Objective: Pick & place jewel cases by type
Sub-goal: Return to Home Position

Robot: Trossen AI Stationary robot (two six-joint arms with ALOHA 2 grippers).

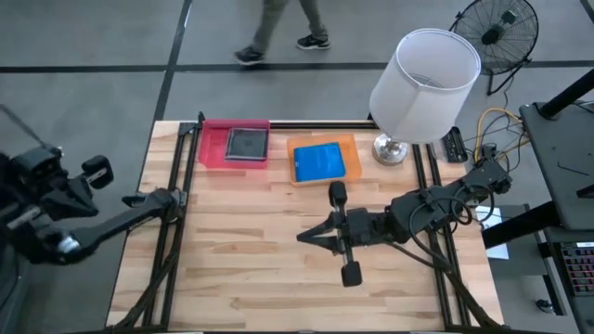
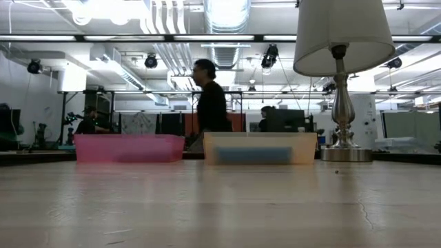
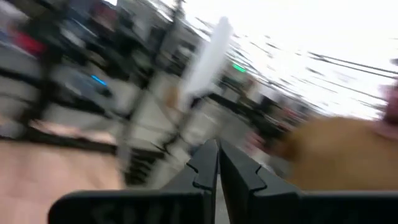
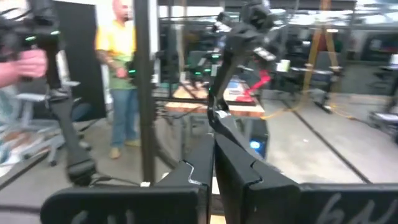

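From my station, the right gripper (image 1: 303, 237) hung over the middle of the table (image 1: 260, 269), well short of both trays. It pointed toward the left side. Its wrist camera showed the two fingers pressed together with only a thin seam between them and nothing in their grasp.

The left arm (image 1: 111, 223) lay across the table's left edge, by the dark frame rail. The left gripper (image 3: 217, 149) looked just as narrow in its own camera, fingers nearly touching and empty. Everything past them in that view was smeared, so I read nothing more from it.

At the far side of the table, the pink tray (image 1: 212, 147) held a black case (image 1: 247, 144) lying flat inside it. Just beside it on the right, the orange tray (image 1: 351, 158) held a blue case (image 1: 319, 162), also flat. From above I saw only one case in each tray and could not tell whether others lay beneath. In the table-level camera the blue showed as a band through the orange tray's pale wall, while the pink tray's wall hid what was in it. No case lay on the bare wood.

A lamp (image 1: 425, 79) with a white shade stood at the far right corner, next to the orange tray. A fan (image 1: 497, 32) sat on the floor beyond it. A person (image 2: 210, 103) in dark clothes was behind the table, above the gap between the trays. The right wrist camera caught a person in a yellow shirt (image 4: 118, 68) farther off in the room.
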